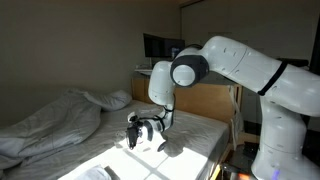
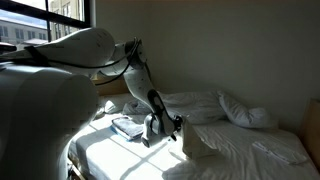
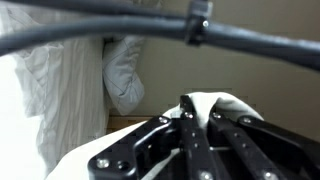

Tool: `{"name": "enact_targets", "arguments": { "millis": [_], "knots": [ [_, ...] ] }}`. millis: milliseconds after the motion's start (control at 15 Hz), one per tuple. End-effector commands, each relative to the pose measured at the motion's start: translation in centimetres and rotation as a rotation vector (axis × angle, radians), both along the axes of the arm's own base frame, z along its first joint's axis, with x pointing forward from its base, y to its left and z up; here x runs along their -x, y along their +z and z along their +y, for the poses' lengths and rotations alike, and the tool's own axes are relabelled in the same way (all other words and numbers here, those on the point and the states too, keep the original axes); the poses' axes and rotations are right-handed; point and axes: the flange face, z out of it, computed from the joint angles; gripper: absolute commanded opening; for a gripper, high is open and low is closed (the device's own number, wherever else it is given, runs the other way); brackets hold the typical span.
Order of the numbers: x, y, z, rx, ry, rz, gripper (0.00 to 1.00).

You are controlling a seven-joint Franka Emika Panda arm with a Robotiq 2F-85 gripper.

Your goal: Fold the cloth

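The cloth [image 1: 160,143] is a thin white sheet spread over the mattress. My gripper [image 1: 143,128] hangs low over it, shut on a pinched-up fold. In an exterior view the gripper [image 2: 178,126] holds a raised peak of the cloth [image 2: 192,142] above the bed. In the wrist view the black fingers [image 3: 190,125] lie tight together, with a white tuft of cloth [image 3: 218,102] sticking out past their tips. The rest of the sheet under the gripper is partly visible there.
A puffy duvet [image 1: 55,122] is heaped at one end of the bed, with a pillow [image 2: 246,113] beside it. A wooden headboard [image 1: 208,100] stands behind the arm. A flat folded item [image 2: 128,126] lies on the mattress near the arm's base.
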Motion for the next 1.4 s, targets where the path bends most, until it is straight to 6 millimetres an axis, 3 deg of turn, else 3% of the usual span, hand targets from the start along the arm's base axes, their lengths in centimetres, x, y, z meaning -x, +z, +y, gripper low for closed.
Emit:
{"name": "enact_targets", "arguments": {
  "millis": [0,333,800,1200,1267,1333],
  "knots": [
    [-0.2,-2.3,-0.7,0.058,0.002,0.079,0.09],
    [0.2,-4.6,-0.2,0.041,0.025,0.136,0.09],
    [0.5,-4.9,2.6,-0.005,0.082,0.149,0.09],
    [0.7,-5.2,2.5,-0.011,0.08,0.164,0.08],
    [0.6,-5.2,2.5,-0.012,0.079,0.151,0.34],
    [0.6,-5.1,2.5,-0.012,0.078,0.155,0.35]
  ]
}}
